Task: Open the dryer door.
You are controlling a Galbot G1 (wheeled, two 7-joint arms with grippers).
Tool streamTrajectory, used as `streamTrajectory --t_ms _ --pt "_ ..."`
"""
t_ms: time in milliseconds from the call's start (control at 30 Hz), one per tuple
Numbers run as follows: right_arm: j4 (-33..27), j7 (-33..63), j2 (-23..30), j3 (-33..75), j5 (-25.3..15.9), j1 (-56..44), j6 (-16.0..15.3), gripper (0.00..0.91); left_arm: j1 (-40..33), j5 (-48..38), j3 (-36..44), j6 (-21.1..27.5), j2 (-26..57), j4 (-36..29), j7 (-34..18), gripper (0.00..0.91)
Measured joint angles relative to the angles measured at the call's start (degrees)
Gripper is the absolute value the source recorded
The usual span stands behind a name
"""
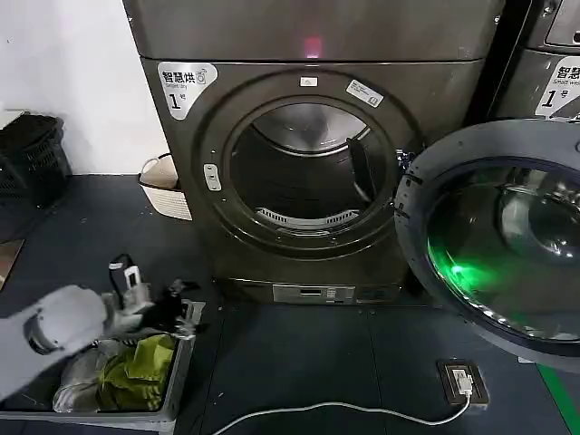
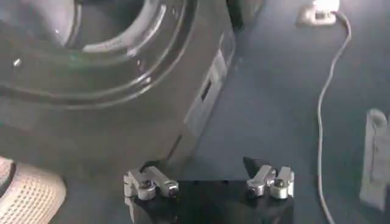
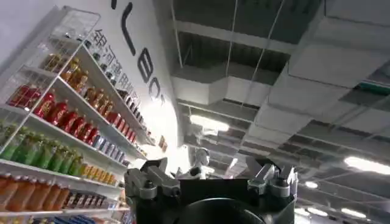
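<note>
The dryer [image 1: 308,36] is a bronze-grey front loader with a white label marked "1" [image 1: 184,86] and a pink light [image 1: 313,47]. The dryer door [image 1: 494,236] stands swung wide to the right, its grey inner ring and glass facing me, with a green glint on the glass. The drum mouth [image 1: 308,168] is uncovered. My left gripper [image 1: 136,285] hangs low at the left above a laundry bin, well away from the door. In the left wrist view this gripper [image 2: 207,176] is open and holds nothing, pointing at the dryer's lower front [image 2: 207,91]. My right gripper [image 3: 210,173] is open and points up at a ceiling.
A grey bin [image 1: 172,399] of clothes sits on the floor at the lower left. A white woven basket [image 1: 168,186] stands by the dryer's left side and a black crate [image 1: 32,159] farther left. A floor socket with a white cable [image 1: 462,381] lies in front. Another machine [image 1: 553,63] stands at the right.
</note>
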Motion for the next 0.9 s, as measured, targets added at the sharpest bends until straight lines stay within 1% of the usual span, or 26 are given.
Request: streamTrajectory --t_ms 233,467,667,900 --pt "0.2 -0.2 0.3 -0.4 0.0 0.2 0.2 0.907 0.8 7.5 -4.2 -1.0 3.4 3.7 13.1 0.907" --pt "0.3 -0.4 0.5 -0.6 -0.1 0.2 0.5 0.907 0.6 15.3 -6.2 -3.8 4.2 7.5 22.8 0.907" --pt "0.3 -0.6 0.4 -0.8 -0.2 0.3 0.8 0.907 0.8 21.7 -6.8 -7.2 4.9 9.7 28.4 0.907" --pt "0.4 -0.7 0.2 -0.9 -0.2 0.3 0.9 0.907 1.2 26.8 -7.1 -10.3 5.7 11.3 32.4 0.907"
